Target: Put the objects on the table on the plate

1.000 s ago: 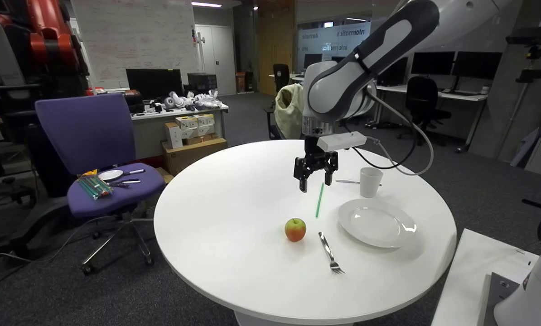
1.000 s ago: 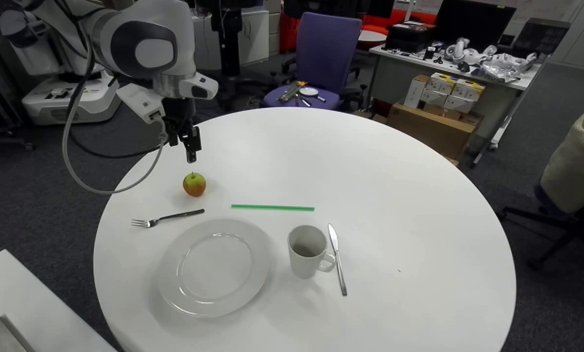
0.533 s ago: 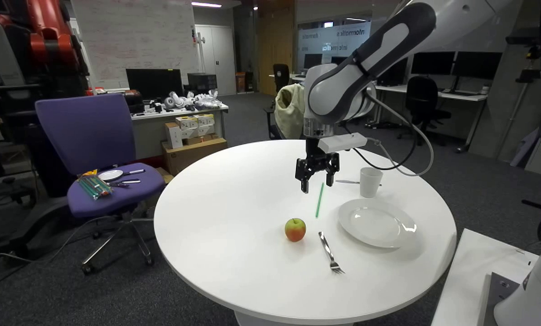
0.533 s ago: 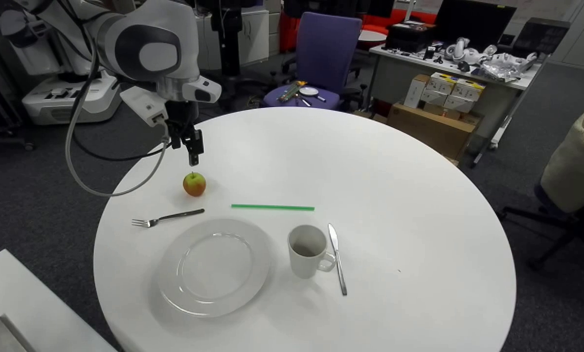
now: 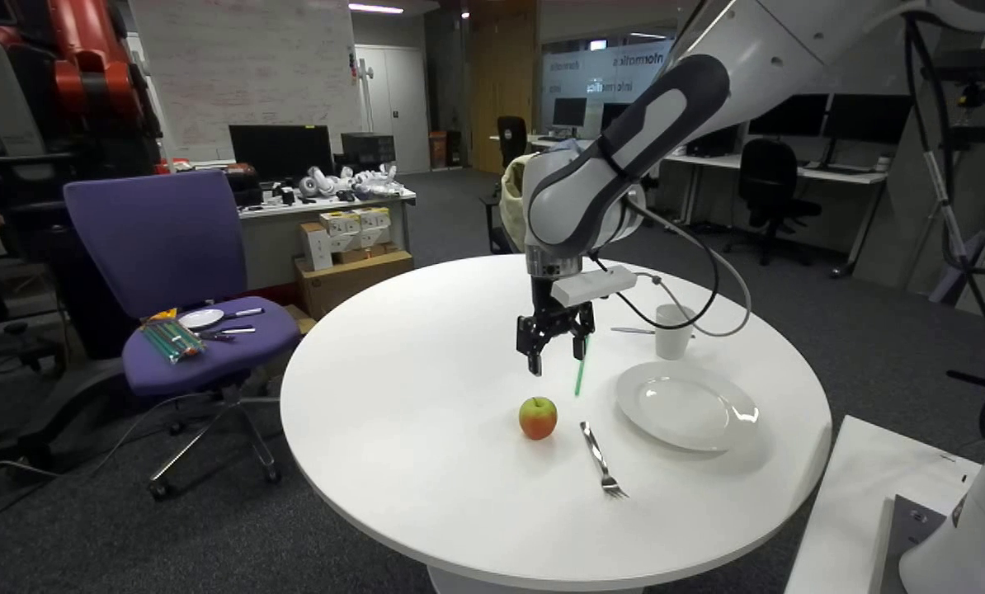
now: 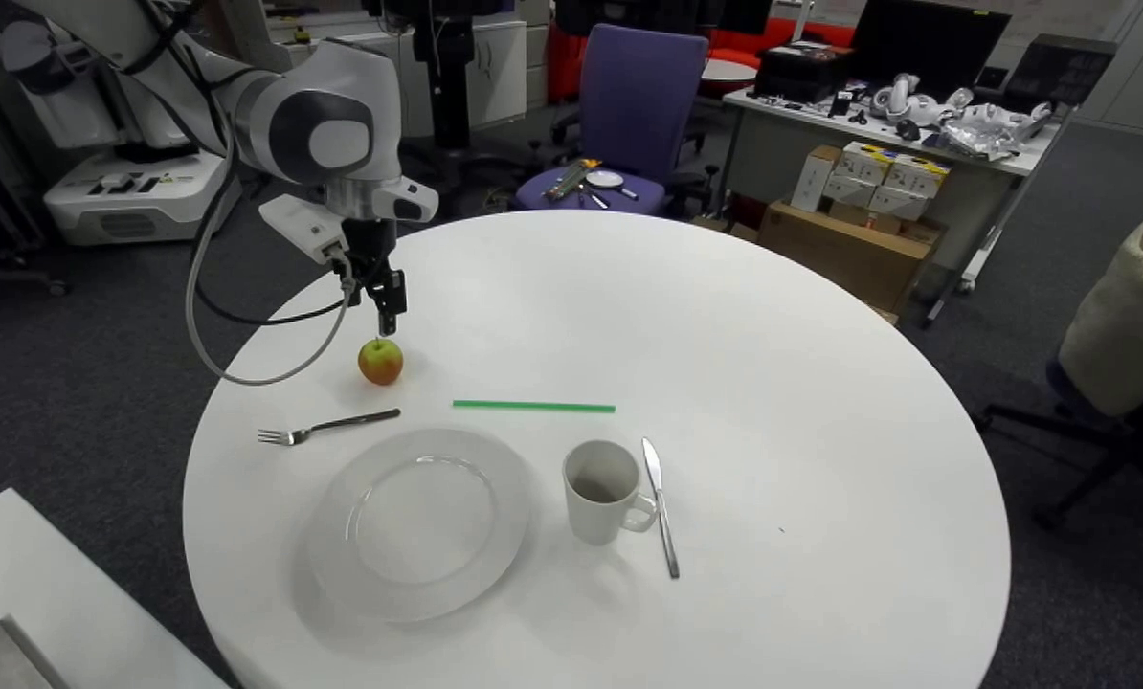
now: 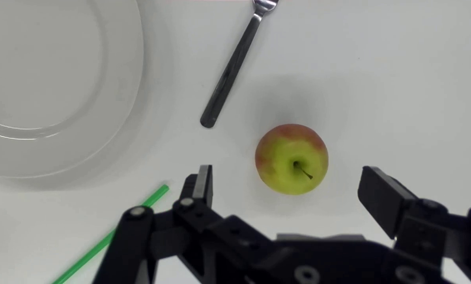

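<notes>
Fingers (image 7: 385,199), mine, one pair: apart, tips down, held above the worktop (image 6: 801,364) near the apple (image 7: 292,159). Worktop: one, white, round. Apple: one, red and yellow-green, stem up; rests on the worktop, lower than my fingers, and in my wrist view shows between the two, touching neither. Plate (image 6: 423,522): one, white, round, lying flat. Fork (image 7: 232,70): one, metal; flat between apple and plate, clear of both, its handle end the nearer to the apple. Stick (image 6: 533,407): one, green, slender; on the worktop near the plate, partly hidden in my wrist view. Mug (image 6: 595,517): one, pale, upright just beside the plate, handle towards the knife (image 6: 666,531). Knife: one, metal, flat alongside the mug; whether it touches the handle I cannot tell. Chair (image 6: 643,105): one, purple, past the worktop's edge, small articles on its seat.
</notes>
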